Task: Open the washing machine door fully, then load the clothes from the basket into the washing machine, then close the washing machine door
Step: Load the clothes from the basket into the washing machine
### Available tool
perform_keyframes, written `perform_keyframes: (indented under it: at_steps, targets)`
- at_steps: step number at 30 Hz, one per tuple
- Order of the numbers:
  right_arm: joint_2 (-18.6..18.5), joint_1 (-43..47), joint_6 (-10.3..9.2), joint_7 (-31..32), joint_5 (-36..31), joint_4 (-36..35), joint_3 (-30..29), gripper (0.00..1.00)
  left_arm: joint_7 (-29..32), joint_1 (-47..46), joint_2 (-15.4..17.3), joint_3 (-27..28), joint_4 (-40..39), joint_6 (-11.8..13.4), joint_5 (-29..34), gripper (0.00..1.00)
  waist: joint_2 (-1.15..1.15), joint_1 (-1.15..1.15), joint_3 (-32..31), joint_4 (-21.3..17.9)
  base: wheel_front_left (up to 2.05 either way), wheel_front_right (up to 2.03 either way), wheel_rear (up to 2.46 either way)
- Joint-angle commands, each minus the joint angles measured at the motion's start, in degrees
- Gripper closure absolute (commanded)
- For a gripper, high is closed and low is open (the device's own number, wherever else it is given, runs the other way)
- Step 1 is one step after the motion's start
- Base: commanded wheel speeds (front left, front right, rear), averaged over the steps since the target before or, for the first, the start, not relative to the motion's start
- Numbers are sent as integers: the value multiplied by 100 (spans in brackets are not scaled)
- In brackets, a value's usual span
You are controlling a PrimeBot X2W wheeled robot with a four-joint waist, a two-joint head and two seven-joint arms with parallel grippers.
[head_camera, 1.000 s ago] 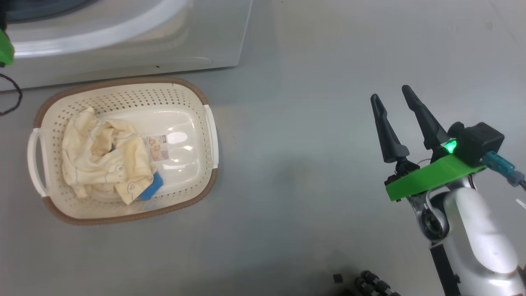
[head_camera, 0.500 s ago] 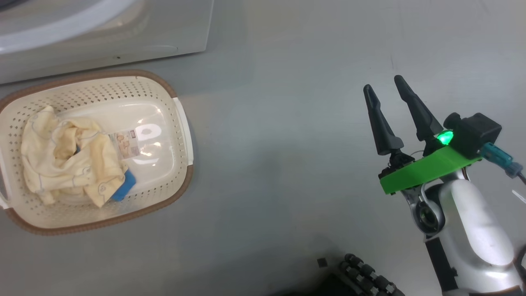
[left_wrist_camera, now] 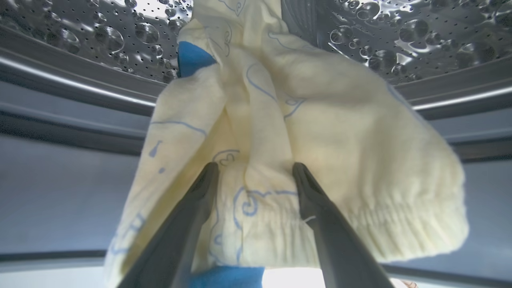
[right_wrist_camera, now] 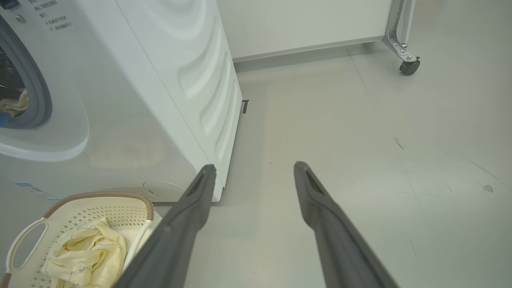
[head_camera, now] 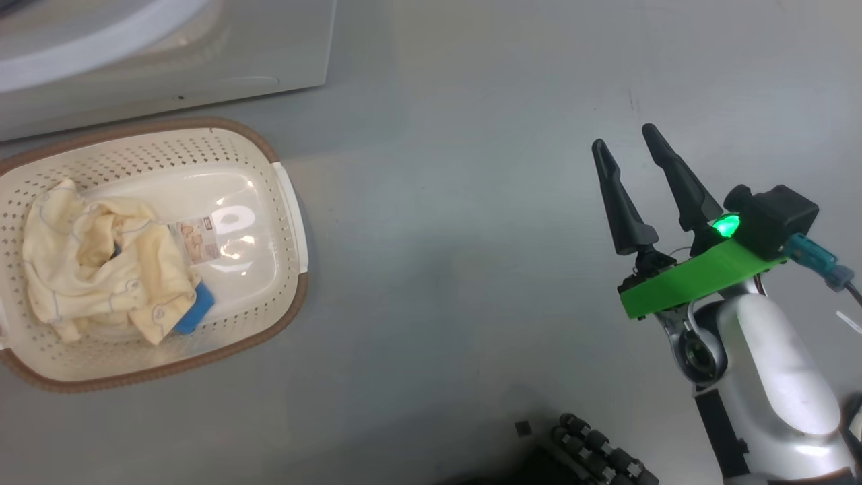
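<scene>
The left gripper [left_wrist_camera: 255, 172] stands spread at the perforated drum [left_wrist_camera: 400, 36], a pale yellow garment [left_wrist_camera: 340, 160] lying against its fingertips, not pinched; the right gripper [head_camera: 624, 137] hangs spread and empty over the floor [head_camera: 471, 269]. More yellow clothes [head_camera: 87, 269] lie in the basket [head_camera: 135, 151], just before the washing machine [head_camera: 202, 60].

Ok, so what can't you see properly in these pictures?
Basket: the head view's left edge cuts off its end; the right tool's finger covers a corner in the right wrist view.
Washer: cut off by the head view's top edge.
Drum: mostly behind the clothes in the left wrist view.
Label in the basket: too small to read.
Left tool: unclear whether the clothes touch it.
</scene>
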Motion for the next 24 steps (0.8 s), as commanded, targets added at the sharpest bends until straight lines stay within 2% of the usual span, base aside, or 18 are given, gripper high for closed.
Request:
perform_keyframes:
  at_steps: [1,18,19,20,21,22,24]
  targets:
    - [-33,-5,0,-56,41,-155,88,0,52,-268,249,102,-53,-8,-61,0,0,0,6,-3,0,0,0]
    - [-33,21,0,-56,31,-192,199,0,523,-534,28,-181,864,189,0,0,0,0,36,-59,0,0,0]
    - [-33,28,0,-56,30,-190,202,0,554,-541,16,-189,904,189,-6,50,0,0,30,-60,0,0,0]
    - [-33,28,0,-56,30,-190,202,0,554,-541,16,-189,904,189,-6,50,0,0,30,-60,0,0,0]
    - [-33,35,0,-56,28,-187,203,0,566,-547,7,-199,931,185,-10,93,0,0,23,-59,0,0,0]
    - [-33,43,0,-56,25,-184,204,0,570,-551,-1,-206,956,180,-16,100,0,0,15,-58,0,0,0]
    - [-33,60,0,-56,19,-181,204,0,571,-556,-14,-217,1001,169,-32,100,0,0,-6,-53,0,0,0]
